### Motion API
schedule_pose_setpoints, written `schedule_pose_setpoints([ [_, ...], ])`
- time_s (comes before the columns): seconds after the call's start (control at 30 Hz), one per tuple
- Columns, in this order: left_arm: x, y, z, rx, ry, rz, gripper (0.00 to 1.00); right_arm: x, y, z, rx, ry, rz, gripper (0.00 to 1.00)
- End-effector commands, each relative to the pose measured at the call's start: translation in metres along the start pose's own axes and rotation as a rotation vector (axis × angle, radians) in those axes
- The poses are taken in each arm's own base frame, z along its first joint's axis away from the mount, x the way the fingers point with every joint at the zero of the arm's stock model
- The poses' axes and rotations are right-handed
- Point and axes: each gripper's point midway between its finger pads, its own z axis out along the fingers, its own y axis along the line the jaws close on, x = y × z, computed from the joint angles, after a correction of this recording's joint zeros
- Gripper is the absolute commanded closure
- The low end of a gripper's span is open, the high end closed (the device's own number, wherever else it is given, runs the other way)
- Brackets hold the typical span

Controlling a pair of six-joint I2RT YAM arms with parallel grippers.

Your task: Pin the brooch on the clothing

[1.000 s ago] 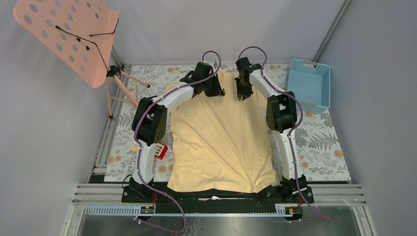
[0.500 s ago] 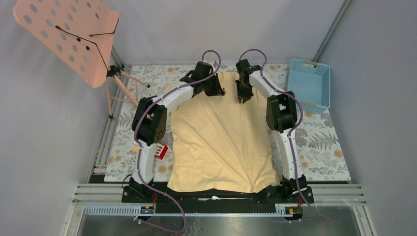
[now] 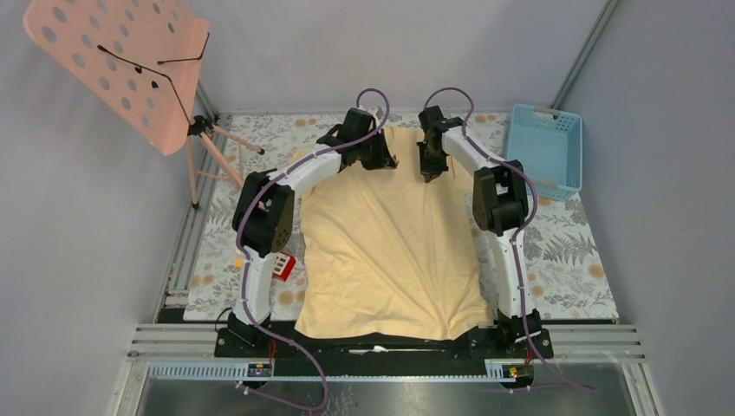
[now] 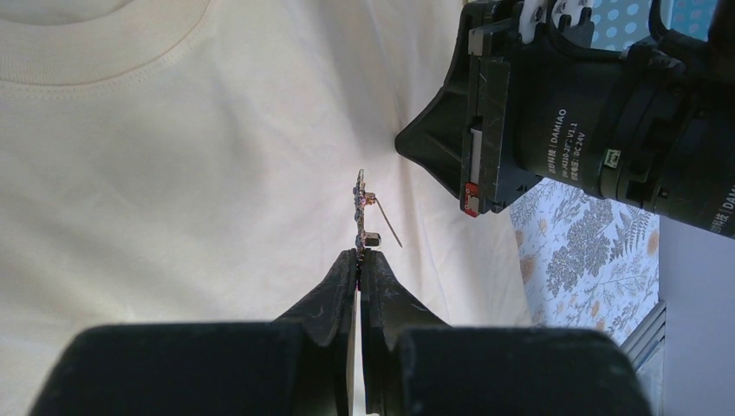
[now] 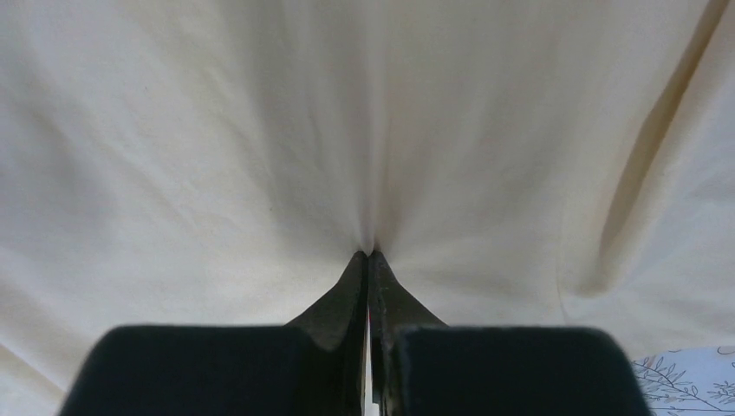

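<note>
Clothing (image 4: 173,173) backdrop; brooch (image 4: 360,212) (edge-on) in left claw (image 4: 359,255)

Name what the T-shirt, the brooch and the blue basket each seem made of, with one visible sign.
T-shirt: soft matt knit cloth, probably cotton; it folds and has a ribbed neckband.
Brooch: seemingly metal, with a thin stiff pin; seen edge-on, so its finish is unclear.
Basket: likely rigid plastic, pale blue with moulded slots.
</note>
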Motion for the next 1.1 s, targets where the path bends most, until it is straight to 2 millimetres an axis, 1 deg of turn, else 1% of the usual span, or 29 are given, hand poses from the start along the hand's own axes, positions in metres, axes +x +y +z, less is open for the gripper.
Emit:
schedule_pose_setpoints([
  [0.0,-0.021,-0.018,0.002,0.036,-0.070,0.020,1.00,-0.005,0.004,-0.014,-0.038,-0.055,-0.002,1.00],
  [0.13,-0.013,-0.014,0.014,0.018,-0.048,0.005,1.00,-0.015,0.008,-0.029,-0.070,-0.133,0.000,1.00],
  [0.2,-0.012,-0.012,0.018,0.008,-0.043,-0.004,1.00,-0.018,0.014,-0.036,-0.105,-0.157,-0.003,1.00],
  [0.4,-0.005,-0.007,0.031,-0.033,-0.017,-0.003,1.00,-0.024,0.016,-0.051,-0.131,-0.227,0.003,1.00],
  [0.47,-0.005,-0.009,0.034,-0.039,-0.012,0.002,1.00,-0.026,0.018,-0.055,-0.142,-0.248,0.007,1.00],
  [0.57,-0.001,-0.010,0.040,-0.042,0.001,0.002,1.00,-0.025,0.018,-0.059,-0.153,-0.266,0.022,1.00],
  [0.73,0.004,-0.016,0.047,-0.047,0.022,0.016,1.00,-0.023,0.026,-0.065,-0.204,-0.277,0.029,1.00],
  [0.9,0.013,-0.008,0.054,-0.085,0.058,0.016,1.00,-0.022,0.027,-0.070,-0.238,-0.304,0.061,1.00],
  [1.07,0.021,-0.002,0.058,-0.125,0.086,0.031,1.00,-0.021,0.034,-0.074,-0.295,-0.324,0.083,1.00],
])
